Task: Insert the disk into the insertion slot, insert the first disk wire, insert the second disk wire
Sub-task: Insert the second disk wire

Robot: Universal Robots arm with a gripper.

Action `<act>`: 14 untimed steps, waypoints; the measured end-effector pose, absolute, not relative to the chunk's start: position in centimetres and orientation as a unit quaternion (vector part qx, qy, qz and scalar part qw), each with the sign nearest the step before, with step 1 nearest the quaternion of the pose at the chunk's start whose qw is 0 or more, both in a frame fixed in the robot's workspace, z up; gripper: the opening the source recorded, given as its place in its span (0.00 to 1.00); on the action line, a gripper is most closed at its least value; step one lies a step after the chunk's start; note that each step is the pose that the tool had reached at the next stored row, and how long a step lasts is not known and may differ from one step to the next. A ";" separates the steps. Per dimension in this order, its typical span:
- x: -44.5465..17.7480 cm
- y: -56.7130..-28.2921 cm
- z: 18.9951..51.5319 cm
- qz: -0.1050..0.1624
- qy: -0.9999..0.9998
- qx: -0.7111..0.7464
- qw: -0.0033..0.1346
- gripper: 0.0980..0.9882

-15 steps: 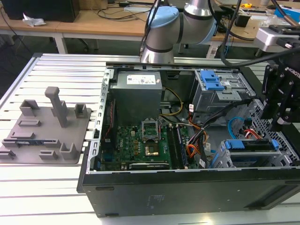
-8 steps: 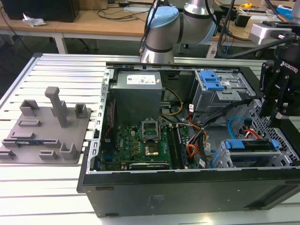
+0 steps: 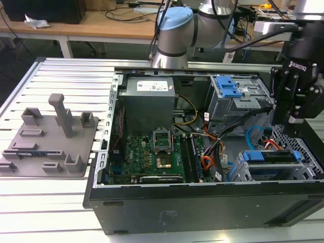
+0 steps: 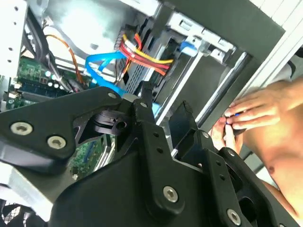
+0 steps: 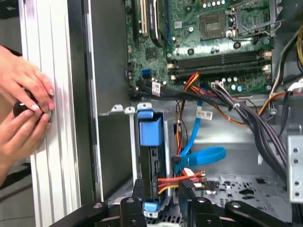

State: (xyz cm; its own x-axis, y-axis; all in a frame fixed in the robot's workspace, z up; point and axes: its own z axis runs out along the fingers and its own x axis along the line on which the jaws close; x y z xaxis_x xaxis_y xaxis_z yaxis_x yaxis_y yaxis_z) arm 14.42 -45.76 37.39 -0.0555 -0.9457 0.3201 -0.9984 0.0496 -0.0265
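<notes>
By my reading, 2 of the 3 steps look done: the silver hard drive in its bright blue plastic caddy [image 5: 151, 135] sits in the grey perforated sheet-metal drive cage [image 3: 308, 154]; the thin red-and-dark wire bundle [image 5: 182, 179] reaches its end, but the smooth light-blue flat cable [image 5: 203, 155] is still loose beside it; the next move calls for grasping that loose cable and plugging it in; the black 2-fingered tool [image 5: 162, 189] hovers just above, fingers apart, empty.

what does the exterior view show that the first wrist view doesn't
Exterior view: the grey fixture plate beside the case, the power supply and the arm's blue-capped joint.
First wrist view: a person's hands at the case's outer edge.
Both: the disk sitting in the insertion slot, the light-blue second disk wire and the motherboard.
</notes>
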 end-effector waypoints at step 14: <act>13.1 -45.0 36.1 0.134 -0.704 0.688 0.116 0.37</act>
State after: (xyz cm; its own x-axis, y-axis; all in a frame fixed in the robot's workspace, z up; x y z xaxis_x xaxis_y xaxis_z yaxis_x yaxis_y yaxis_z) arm 13.10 -44.96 36.14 -0.0261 -0.9371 0.3480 -0.9995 0.0175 -0.0279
